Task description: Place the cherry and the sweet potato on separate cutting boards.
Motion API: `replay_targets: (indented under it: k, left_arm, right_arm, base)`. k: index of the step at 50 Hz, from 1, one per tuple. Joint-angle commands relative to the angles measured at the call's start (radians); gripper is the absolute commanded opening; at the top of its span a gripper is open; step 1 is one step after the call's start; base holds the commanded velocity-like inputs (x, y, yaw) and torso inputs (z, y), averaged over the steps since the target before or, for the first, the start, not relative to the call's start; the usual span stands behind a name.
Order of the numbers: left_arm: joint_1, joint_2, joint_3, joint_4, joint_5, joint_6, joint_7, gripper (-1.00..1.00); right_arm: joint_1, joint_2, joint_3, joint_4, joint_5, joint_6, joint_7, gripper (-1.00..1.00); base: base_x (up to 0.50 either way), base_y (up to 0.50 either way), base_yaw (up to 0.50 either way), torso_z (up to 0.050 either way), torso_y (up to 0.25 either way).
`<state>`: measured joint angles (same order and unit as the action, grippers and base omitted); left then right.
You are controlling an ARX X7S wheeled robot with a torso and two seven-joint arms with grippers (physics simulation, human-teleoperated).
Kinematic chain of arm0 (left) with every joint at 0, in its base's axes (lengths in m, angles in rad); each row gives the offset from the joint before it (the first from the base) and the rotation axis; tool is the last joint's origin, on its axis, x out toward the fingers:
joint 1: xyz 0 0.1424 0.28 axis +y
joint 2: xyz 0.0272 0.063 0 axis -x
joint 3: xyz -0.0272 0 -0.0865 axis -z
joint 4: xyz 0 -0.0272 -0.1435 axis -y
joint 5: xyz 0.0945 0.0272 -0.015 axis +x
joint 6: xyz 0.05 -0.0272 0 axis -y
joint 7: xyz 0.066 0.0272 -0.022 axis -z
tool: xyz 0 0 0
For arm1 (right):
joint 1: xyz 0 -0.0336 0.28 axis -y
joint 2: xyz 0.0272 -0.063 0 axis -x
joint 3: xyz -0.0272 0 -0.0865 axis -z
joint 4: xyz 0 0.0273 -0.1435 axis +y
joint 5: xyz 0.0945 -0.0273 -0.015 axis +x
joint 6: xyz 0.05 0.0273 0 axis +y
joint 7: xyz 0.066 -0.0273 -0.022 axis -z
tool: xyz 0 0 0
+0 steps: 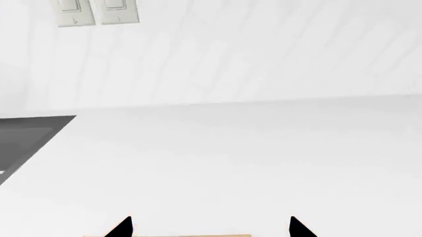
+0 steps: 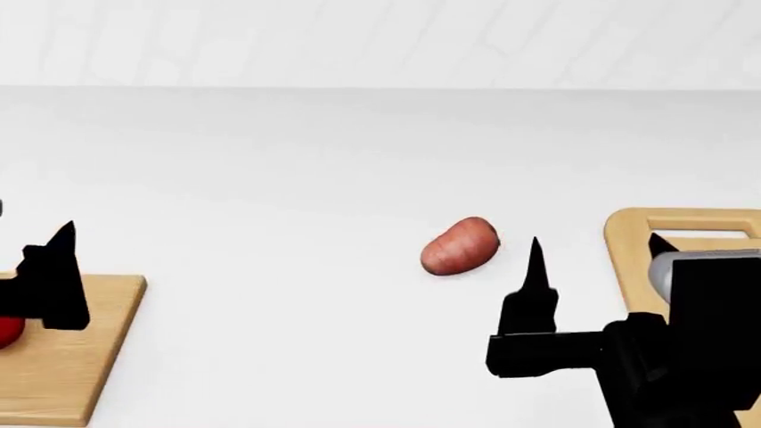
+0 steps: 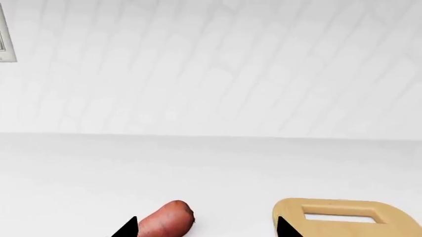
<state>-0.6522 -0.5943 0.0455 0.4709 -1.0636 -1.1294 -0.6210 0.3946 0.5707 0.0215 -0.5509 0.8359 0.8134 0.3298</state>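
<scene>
Cherry [image 2: 6, 332] rests on the plain board [image 2: 84, 357], both grippers' jaws open; right gripper [image 2: 594, 263] next reaches for the sweet potato [image 2: 461, 246] at its 11 o'clock

Sweet potato [image 2: 462, 246] lies alone on white counter [image 2: 298, 178]; we see bare surface all round it, approach free from every side. Right gripper [image 2: 593, 257] near it, fingers spread, nothing between the two. Slot-handled board [image 2: 625, 234] just right of that path, flat. Plain board [image 2: 84, 357] well apart at left, cherry [image 2: 6, 332] at its edge under left gripper [image 1: 211, 227]. Wall [image 2: 380, 40] closes far side.
</scene>
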Motion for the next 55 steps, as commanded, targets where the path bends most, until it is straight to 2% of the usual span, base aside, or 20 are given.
replay_targets:
  k: [1, 15, 22, 26, 34, 38, 48, 55]
  left_arm:
    - [-0.021, 0.024, -0.015, 0.039, -0.018, 0.012, 0.007, 1.00]
    - [-0.022, 0.020, 0.005, 0.035, -0.023, -0.002, 0.000, 1.00]
    - [-0.029, 0.021, -0.023, 0.037, -0.052, -0.004, -0.016, 1.00]
    - [-0.035, 0.022, -0.020, 0.042, -0.061, -0.010, -0.020, 1.00]
    - [-0.037, 0.026, -0.018, 0.047, -0.063, 0.002, -0.016, 1.00]
    - [-0.035, 0.020, -0.010, 0.052, -0.041, 0.020, -0.002, 1.00]
    - [-0.032, 0.026, -0.002, 0.034, -0.029, 0.042, 0.016, 1.00]
    - [-0.010, 0.022, -0.007, 0.009, -0.006, 0.093, 0.067, 1.00]
  right_arm:
    - [0.020, -0.008, 0.018, -0.018, -0.023, 0.018, -0.003, 1.00]
    - [0.042, -0.010, 0.016, 0.001, -0.003, 0.058, 0.029, 1.00]
    - [0.134, -0.022, 0.006, 0.043, 0.057, 0.155, 0.069, 1.00]
    - [0.282, -0.101, 0.045, 0.173, 0.248, 0.350, 0.174, 1.00]
    - [0.524, -0.172, -0.013, 0.425, 0.273, 0.445, 0.191, 1.00]
    - [0.591, -0.285, 0.127, 0.592, 0.400, 0.482, 0.326, 1.00]
    - [0.851, -0.357, -0.011, 1.010, 0.249, 0.473, 0.339, 1.00]
    - [0.820, -0.391, -0.066, 1.057, 0.203, 0.443, 0.343, 1.00]
  base:
    - [0.00, 0.00, 0.00, 0.000, 0.000]
    - [0.00, 0.00, 0.00, 0.000, 0.000]
    - [0.00, 0.00, 0.00, 0.000, 0.000]
    - [0.00, 0.00, 0.00, 0.000, 0.000]
    - [0.00, 0.00, 0.00, 0.000, 0.000]
    - [0.00, 0.00, 0.00, 0.000, 0.000]
    - [0.00, 0.00, 0.00, 0.000, 0.000]
    - [0.00, 0.00, 0.00, 0.000, 0.000]
